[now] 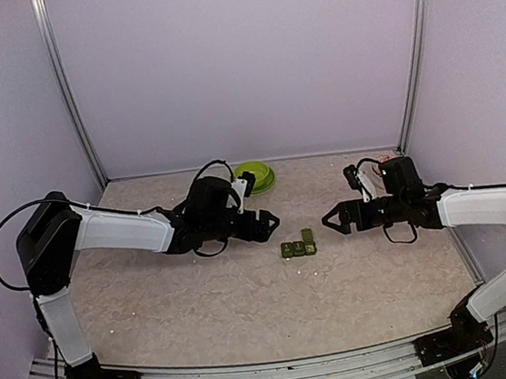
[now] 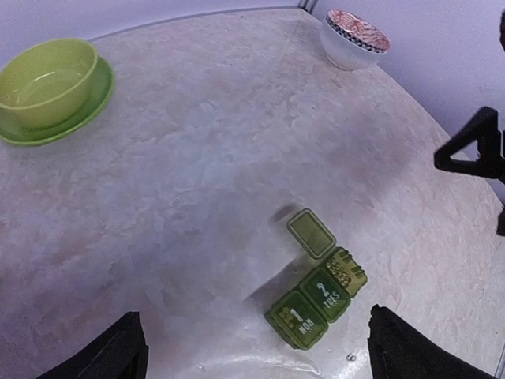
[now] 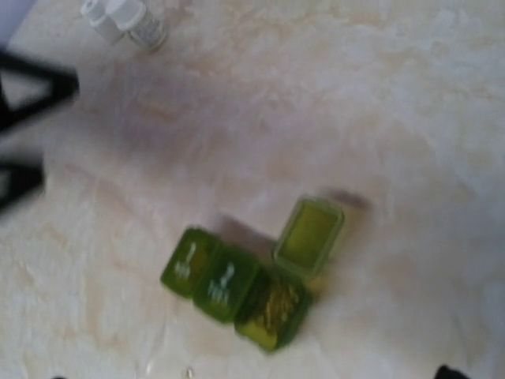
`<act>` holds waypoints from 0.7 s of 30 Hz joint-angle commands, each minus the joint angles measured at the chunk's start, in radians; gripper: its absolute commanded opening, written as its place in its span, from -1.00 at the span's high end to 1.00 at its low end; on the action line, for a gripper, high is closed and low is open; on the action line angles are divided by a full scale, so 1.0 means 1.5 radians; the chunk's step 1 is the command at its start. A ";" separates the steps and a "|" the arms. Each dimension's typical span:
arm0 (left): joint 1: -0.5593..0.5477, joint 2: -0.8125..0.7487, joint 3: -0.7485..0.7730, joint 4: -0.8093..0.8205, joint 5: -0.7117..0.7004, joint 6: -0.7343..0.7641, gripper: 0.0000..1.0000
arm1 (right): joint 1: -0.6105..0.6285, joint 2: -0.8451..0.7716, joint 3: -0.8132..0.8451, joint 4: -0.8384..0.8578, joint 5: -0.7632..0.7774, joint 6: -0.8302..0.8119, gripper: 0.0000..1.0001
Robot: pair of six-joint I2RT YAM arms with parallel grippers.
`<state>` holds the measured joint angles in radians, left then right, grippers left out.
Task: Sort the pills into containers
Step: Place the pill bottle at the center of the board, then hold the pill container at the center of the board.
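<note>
now left fingers (image 1: 271,221), right fingers (image 1: 328,218) wide, empty; rectangular green pill box (image 1: 298,247), lid (image 2: 310,234) open.

The place is a robotics lab test cell: plain lilac wall panels (image 1: 239,63) held by aluminium posts (image 1: 67,101) box in a marble-patterned tabletop (image 1: 202,305). Two white-and-black robot arms, the left arm (image 1: 120,230) and the right arm (image 1: 483,206), are bolted to a metal rail (image 1: 274,370) at its near edge. On the table sit a small green pill box (image 1: 298,247) and a lime bowl (image 1: 256,175).
</note>
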<state>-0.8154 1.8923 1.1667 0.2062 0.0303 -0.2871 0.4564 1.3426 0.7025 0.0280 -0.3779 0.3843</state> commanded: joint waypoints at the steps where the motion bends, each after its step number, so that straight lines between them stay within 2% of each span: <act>1: -0.019 0.031 0.014 -0.013 0.020 0.002 -0.84 | -0.013 0.059 0.046 0.042 -0.059 0.001 -0.97; 10: -0.035 0.099 0.052 -0.018 0.016 -0.011 -0.58 | -0.035 0.187 0.079 0.101 -0.105 0.008 -0.85; 21: -0.037 0.147 0.073 -0.022 0.008 -0.020 -0.56 | -0.045 0.323 0.136 0.135 -0.169 0.005 -0.77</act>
<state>-0.8658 2.0743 1.2396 0.1814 0.0483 -0.3084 0.4057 1.7729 0.8680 0.1783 -0.5739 0.3870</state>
